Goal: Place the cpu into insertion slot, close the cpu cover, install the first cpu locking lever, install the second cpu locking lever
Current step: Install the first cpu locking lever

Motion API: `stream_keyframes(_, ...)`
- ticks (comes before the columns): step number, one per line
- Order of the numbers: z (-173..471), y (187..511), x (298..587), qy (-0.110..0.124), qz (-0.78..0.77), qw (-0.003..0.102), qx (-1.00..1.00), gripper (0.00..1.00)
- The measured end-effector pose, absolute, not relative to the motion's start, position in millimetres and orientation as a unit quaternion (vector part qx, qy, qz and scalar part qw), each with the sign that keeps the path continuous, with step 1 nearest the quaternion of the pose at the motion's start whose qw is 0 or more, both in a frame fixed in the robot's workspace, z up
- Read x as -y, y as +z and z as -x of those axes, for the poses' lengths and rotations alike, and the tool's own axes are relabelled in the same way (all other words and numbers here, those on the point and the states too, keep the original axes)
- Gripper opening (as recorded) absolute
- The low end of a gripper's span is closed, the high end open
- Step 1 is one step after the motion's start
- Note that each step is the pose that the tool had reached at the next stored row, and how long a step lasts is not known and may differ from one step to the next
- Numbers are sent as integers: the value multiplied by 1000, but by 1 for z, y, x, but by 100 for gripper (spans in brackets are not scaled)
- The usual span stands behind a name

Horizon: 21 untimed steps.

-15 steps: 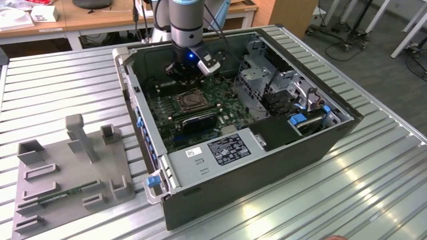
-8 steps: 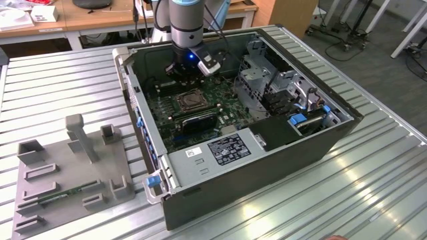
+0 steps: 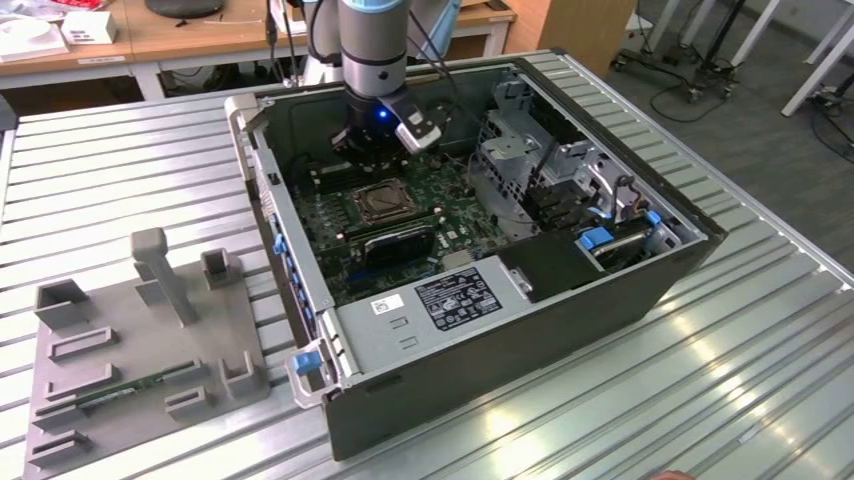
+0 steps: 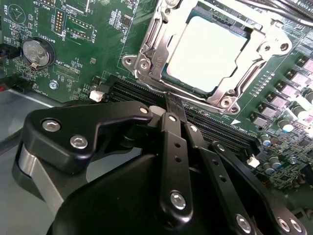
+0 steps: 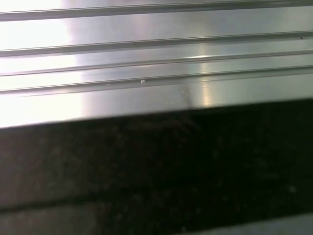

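One cpu (image 4: 212, 46) lies under the closed cpu cover (image 4: 146, 59), so placing looks done. Hand (image 4: 172, 102) just beside that cover, fingers (image 4: 174, 147) pressed together, empty: set for pushing, not gripping.

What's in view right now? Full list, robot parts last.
computer case: one, dark, side open, on the slatted metal table
board: one, green, inside the case
cpu: one, silver, seated in the cover's window
cpu cover: one, silver frame, lying down around the cpu
memory slots: a few, black, long, beside the cover
coin battery: one, silver, on the board
fixture tray: one, grey, on the table at the exterior view's left of the case
arm: one, grey, reaching into the case
end effector: one, black, over the memory slots
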<state>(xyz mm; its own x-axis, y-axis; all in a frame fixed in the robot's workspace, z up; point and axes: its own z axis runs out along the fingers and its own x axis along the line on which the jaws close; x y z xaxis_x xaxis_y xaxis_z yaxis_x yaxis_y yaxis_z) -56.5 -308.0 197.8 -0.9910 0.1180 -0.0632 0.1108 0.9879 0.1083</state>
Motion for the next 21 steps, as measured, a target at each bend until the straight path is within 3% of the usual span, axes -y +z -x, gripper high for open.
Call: stream_keyframes(21, 56, 195, 308, 54, -56, 38, -996, 11)
